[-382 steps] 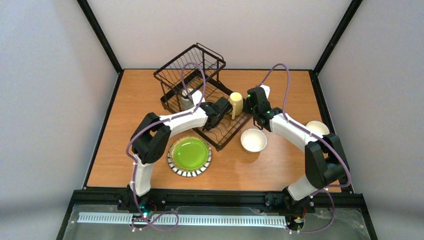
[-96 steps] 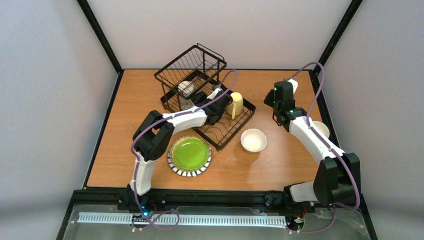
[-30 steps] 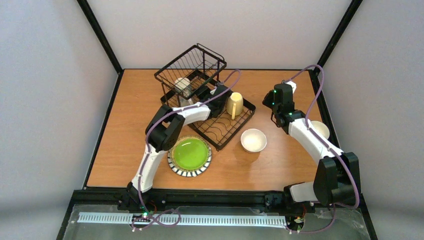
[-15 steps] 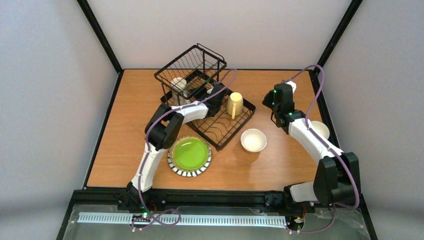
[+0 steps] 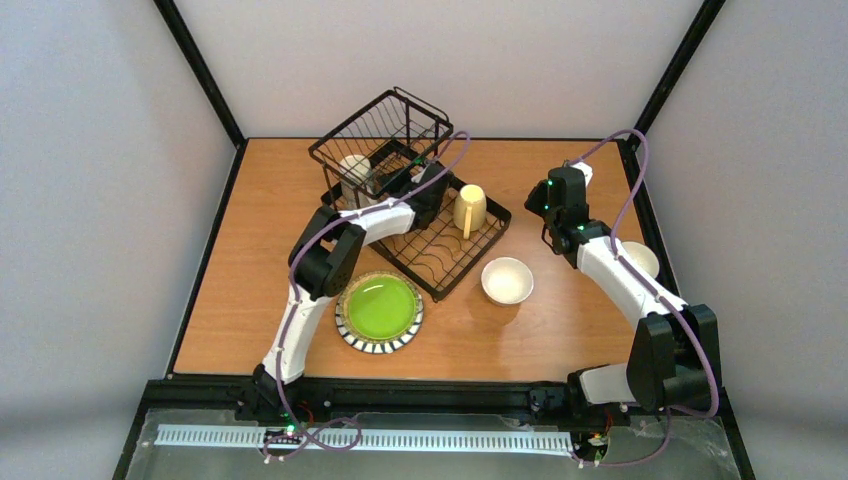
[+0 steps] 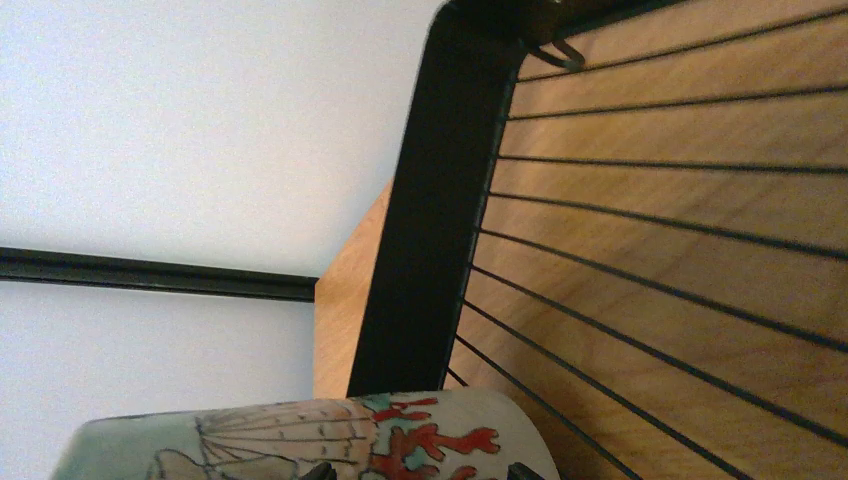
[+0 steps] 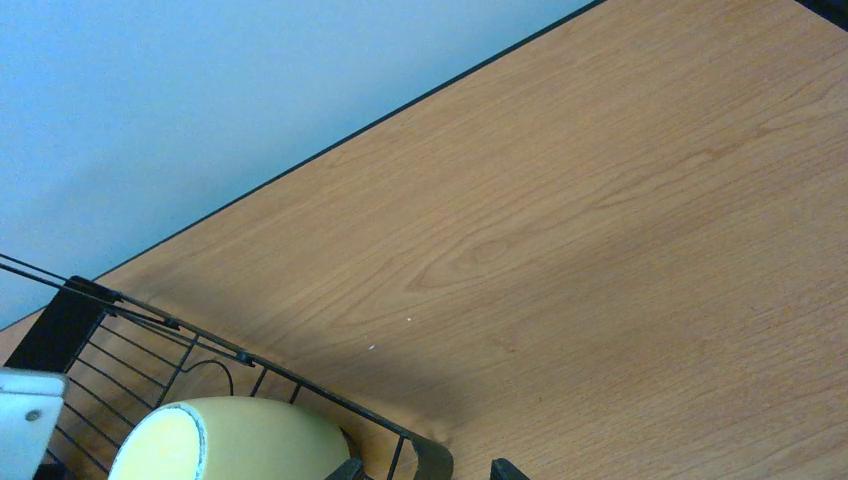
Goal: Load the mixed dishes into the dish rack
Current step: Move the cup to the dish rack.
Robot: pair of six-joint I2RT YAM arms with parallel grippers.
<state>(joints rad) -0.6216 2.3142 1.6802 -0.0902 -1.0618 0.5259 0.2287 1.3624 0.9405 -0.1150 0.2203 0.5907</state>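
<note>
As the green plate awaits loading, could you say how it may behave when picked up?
The green plate probably lies too flat on another plate for an easy rim grip. Its glossy face suggests slippery, stiff, breakable ceramic.

One black rack, one green plate. Two white bowls. One yellow mug, one painted cup.
</note>
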